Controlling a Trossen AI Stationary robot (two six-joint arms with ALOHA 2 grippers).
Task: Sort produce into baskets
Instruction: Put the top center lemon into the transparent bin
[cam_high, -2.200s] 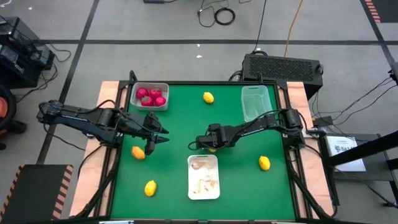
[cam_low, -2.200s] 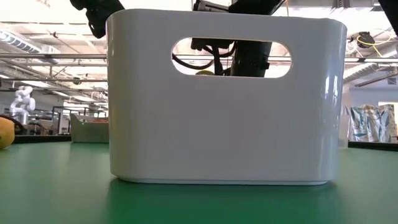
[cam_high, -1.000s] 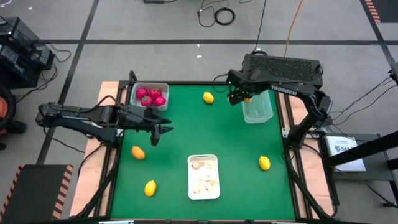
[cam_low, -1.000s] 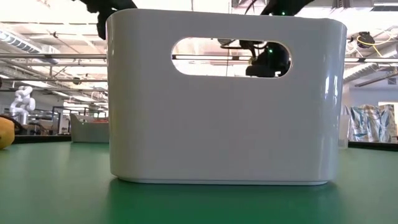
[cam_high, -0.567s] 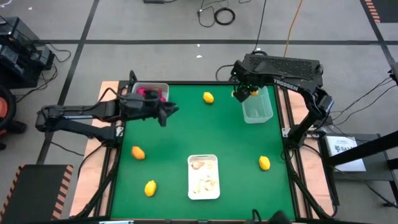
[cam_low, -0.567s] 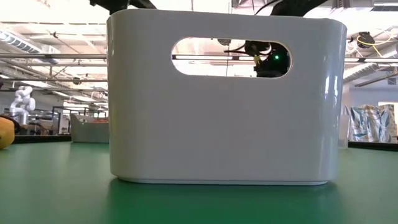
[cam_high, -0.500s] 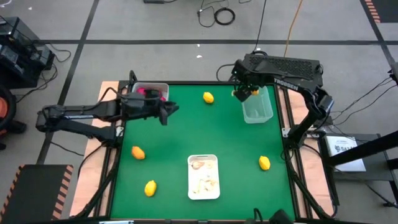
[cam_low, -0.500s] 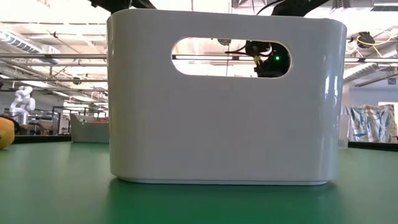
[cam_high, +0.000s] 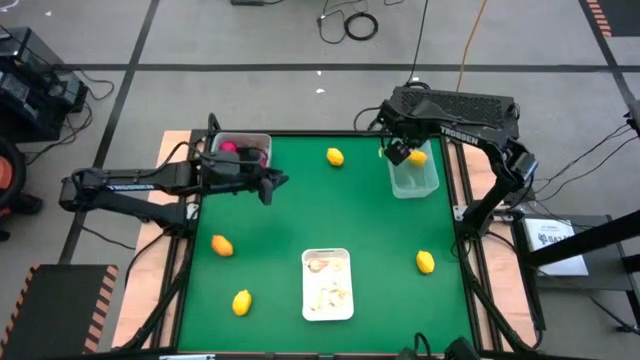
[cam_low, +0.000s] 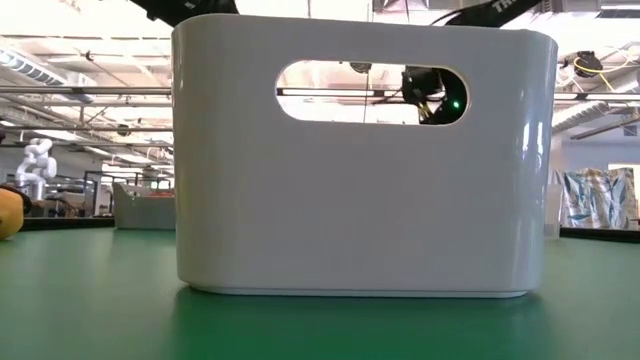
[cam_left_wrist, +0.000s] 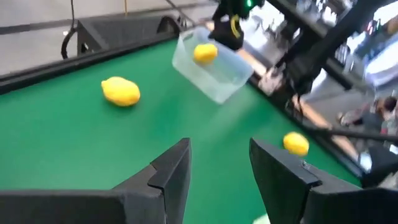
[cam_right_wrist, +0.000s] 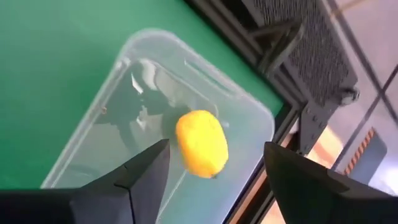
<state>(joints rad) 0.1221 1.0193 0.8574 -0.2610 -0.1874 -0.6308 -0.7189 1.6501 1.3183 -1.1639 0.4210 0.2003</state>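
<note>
Nearest me, at the front edge of the green table, stands a white rectangular plastic tub holding small pale garlic-like bulbs; from table height its glossy wall with an oval handle slot fills almost everything. To its left lie a yellow lemon-shaped piece and, a little further back, an orange lemon-shaped piece; to its right sits another yellow lemon-shaped piece. Further in, the left gripper reaches from the left edge over the bare green, its two dark fingers spread apart with nothing between them. Just behind that arm, in the far left corner, a whitish-grey translucent tub holds round red pieces, partly hidden by the arm. Along the far edge near the middle rests one more yellow lemon-shaped piece. In the far right corner, the right gripper hangs over the pale green-tinted translucent tub, fingers wide. A yellow lemon shows between them, clear of both, over the tub's inside.
</note>
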